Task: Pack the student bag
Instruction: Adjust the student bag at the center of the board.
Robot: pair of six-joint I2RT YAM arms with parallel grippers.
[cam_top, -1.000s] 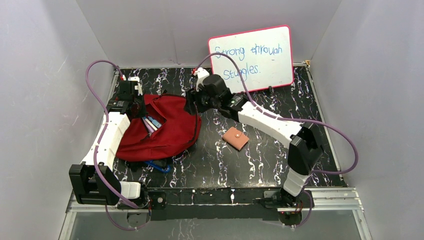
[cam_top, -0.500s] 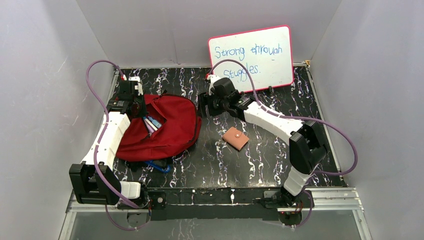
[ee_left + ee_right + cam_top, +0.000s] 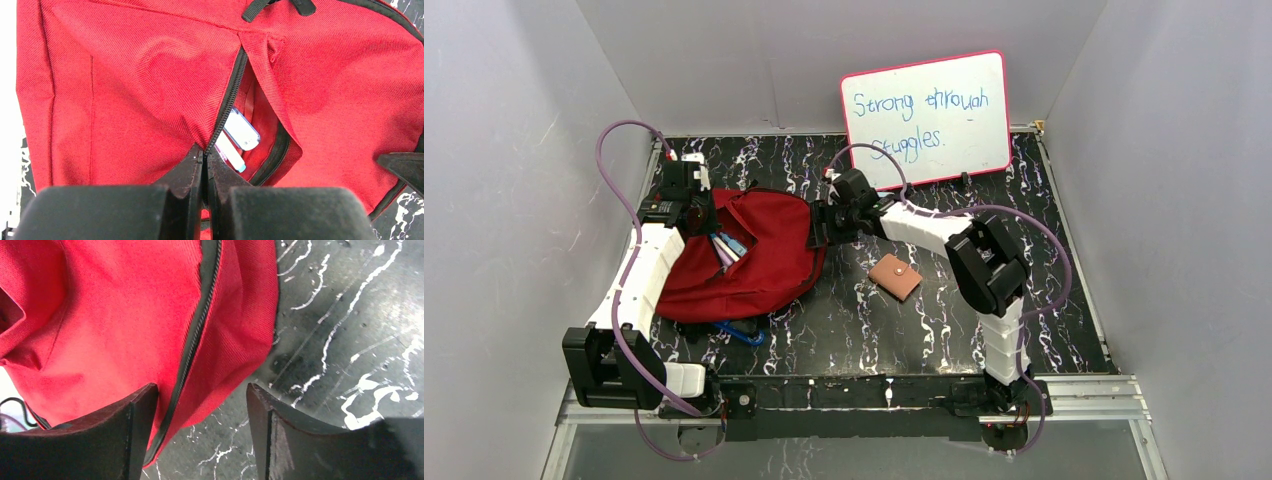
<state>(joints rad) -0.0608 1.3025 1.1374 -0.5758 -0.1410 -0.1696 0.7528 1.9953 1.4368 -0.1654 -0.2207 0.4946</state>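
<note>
Left pincer (image 3: 204, 159) pinches the opening edge of the student bag (image 3: 125, 90); right pincer (image 3: 200, 390), spread at its 3 o'clock side, could snag fabric and tug this edge free

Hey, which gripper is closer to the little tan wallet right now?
Right. The right gripper hangs open at the red backpack's edge, a short way from the tan wallet. The left gripper pinches the backpack's zipper opening, across the bag.

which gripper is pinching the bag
The left gripper: its jaws are shut on the zipper edge of the red bag, by the opening. The right gripper hangs open over the bag's other edge, gripping nothing.
</note>
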